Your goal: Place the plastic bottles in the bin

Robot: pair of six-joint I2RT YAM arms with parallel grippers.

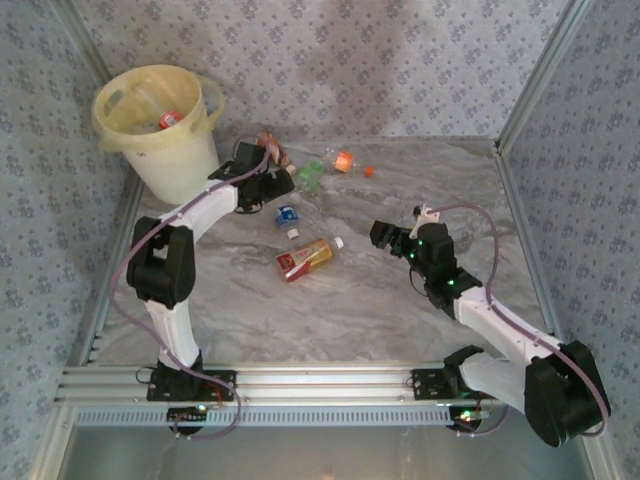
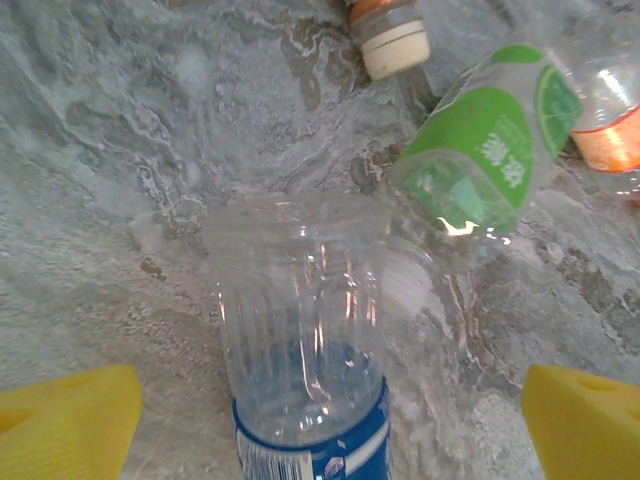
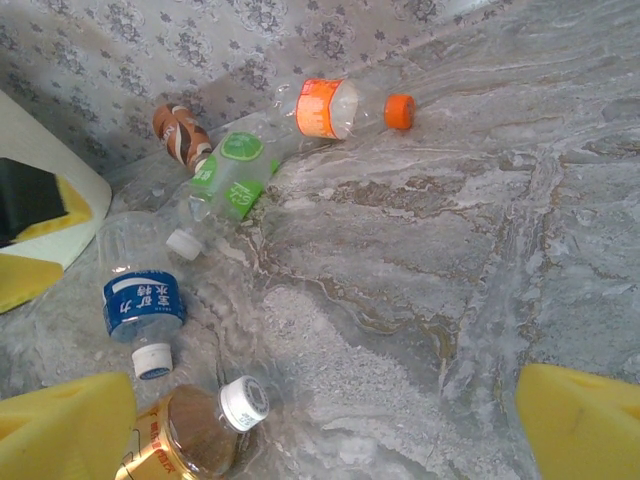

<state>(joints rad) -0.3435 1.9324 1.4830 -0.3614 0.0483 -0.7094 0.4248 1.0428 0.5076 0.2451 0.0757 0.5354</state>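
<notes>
Left wrist view: the left fingers (image 2: pixel 70 420) stand wide apart, flanking the blue-labelled bottle (image 2: pixel 300 340) lying on the table (image 2: pixel 100 150), seemingly lined up to grasp it. The right fingers (image 3: pixel 580 420) are apart too, empty; the bin (image 1: pixel 185 150) sits at the far-left corner.

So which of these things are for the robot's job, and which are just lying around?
For the job: bin; red-topped bottle inside it; blue-label bottle; green-label bottle; orange-capped bottle; white-capped gold-label bottle; small brown bottle.
Just there, not for the job: marbled table; patterned walls; metal rail.
</notes>
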